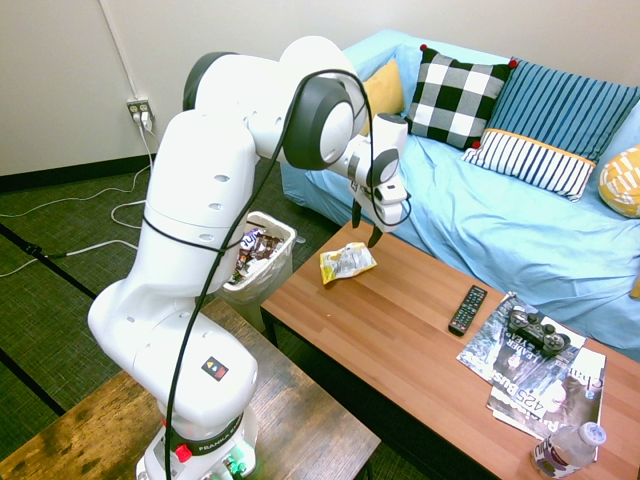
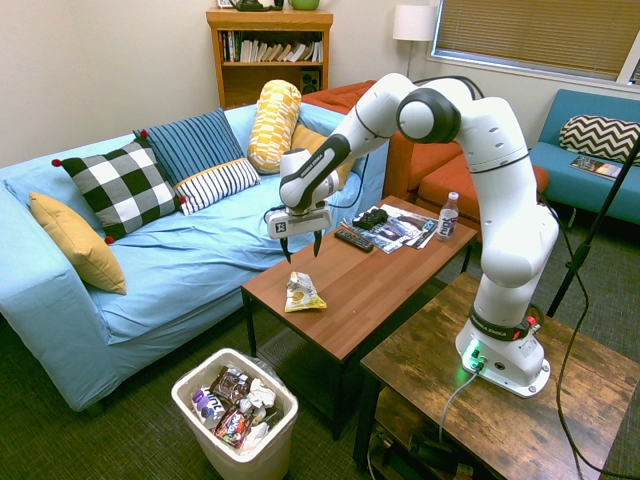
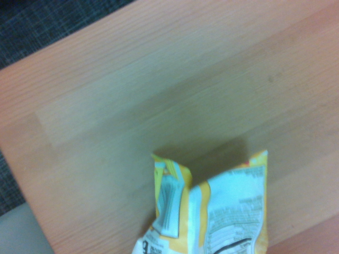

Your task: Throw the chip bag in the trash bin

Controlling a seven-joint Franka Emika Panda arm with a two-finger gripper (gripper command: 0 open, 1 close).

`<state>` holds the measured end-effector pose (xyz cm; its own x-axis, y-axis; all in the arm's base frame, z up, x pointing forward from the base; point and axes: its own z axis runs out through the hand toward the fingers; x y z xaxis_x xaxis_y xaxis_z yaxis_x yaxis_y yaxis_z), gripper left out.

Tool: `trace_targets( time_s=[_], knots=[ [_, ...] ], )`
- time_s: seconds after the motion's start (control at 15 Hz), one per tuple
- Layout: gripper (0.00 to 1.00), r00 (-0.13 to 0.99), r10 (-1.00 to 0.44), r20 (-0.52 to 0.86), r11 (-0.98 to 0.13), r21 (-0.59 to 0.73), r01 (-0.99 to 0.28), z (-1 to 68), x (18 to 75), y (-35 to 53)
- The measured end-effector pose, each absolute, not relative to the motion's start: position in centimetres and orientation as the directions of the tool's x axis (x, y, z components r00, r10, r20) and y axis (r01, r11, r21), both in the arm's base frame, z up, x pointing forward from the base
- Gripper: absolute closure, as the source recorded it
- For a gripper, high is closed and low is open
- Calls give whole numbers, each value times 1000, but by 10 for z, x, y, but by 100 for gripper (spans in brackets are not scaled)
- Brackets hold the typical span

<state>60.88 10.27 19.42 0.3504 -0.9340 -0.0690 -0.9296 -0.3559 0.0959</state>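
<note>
The second exterior view shows the gripper [image 2: 301, 247] with its two dark fingers spread apart and nothing between them, above the table [image 2: 370, 290] and near the chip bag [image 2: 302, 292]. The chip bag lies on the table, close to the end by the trash bin [image 2: 240, 420]. The wrist view gives what the outside views do not: small print and a barcode panel on the crumpled bag (its foil is yellow at the edges). Only the second exterior view shows the wooden bookshelf [image 2: 270, 50] and the window blind [image 2: 545, 32]. The trash bin stands on the dark carpet, white, of rounded rectangular shape, with shiny wrappers [image 2: 235, 405] inside. On the table, which has striped brown wood grain, are also the remote [image 1: 467, 310], the game controller [image 1: 538, 331] on glossy magazines [image 1: 540, 375], and a clear plastic bottle [image 1: 568, 450]. A light blue wrinkled cloth covers the sofa [image 1: 450, 210].
</note>
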Motion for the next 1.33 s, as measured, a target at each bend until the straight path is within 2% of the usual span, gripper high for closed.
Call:
trace_targets(
  time_s=[0.67,0.73,1.33],
  knots=[
    [0,353,-933,-73,-360,203,-911,123,626,121],
    [100,353,-933,-73,-360,207,-910,119,626,121],
    [100,360,-928,-101,-373,214,-903,105,626,126]
  ],
)
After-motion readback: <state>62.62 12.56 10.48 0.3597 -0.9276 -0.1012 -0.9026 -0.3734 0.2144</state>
